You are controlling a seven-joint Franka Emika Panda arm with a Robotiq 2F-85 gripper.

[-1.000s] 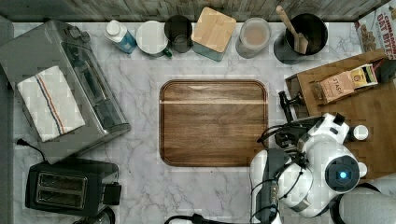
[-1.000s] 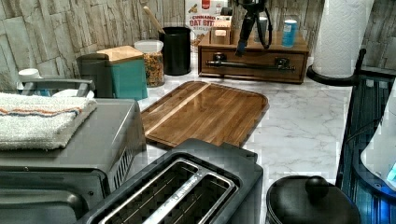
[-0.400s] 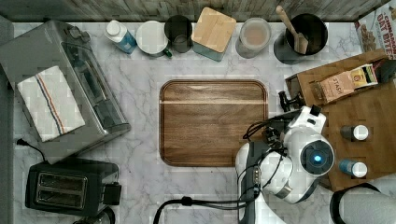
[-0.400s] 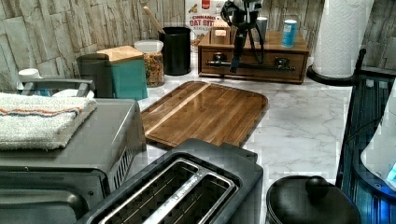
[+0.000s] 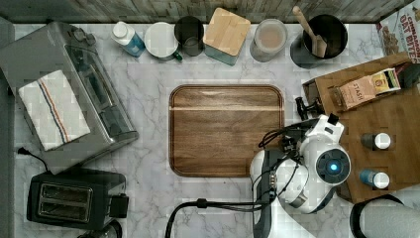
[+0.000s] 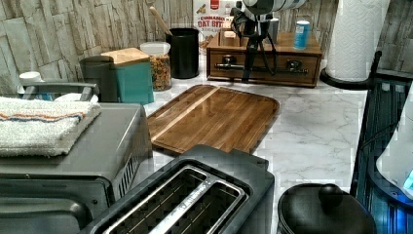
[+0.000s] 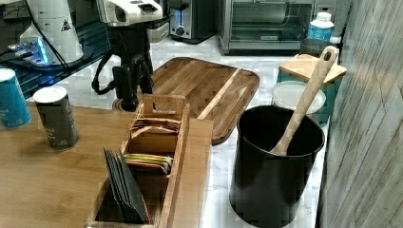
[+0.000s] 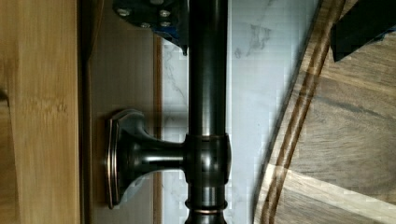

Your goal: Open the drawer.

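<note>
The drawer sits pushed into the bamboo-coloured box unit at the back of the left view, right of centre. Its long black bar handle runs across the front on two brackets. My gripper hangs down in front of the drawer, level with the handle, between the box unit and the cutting board. Close up in the wrist view, the bar and one bracket stand out from the drawer front. My gripper is open, with one finger behind the bar and the other well out over the board's edge.
A dark wooden cutting board lies close in front of the drawer. Two cans and a tea box stand on the box unit. A black utensil holder and a paper towel roll flank the unit.
The arm has moved off the top of the box unit toward the cutting board and come down in front of the drawer. The fingers now stand either side of the handle bar.
</note>
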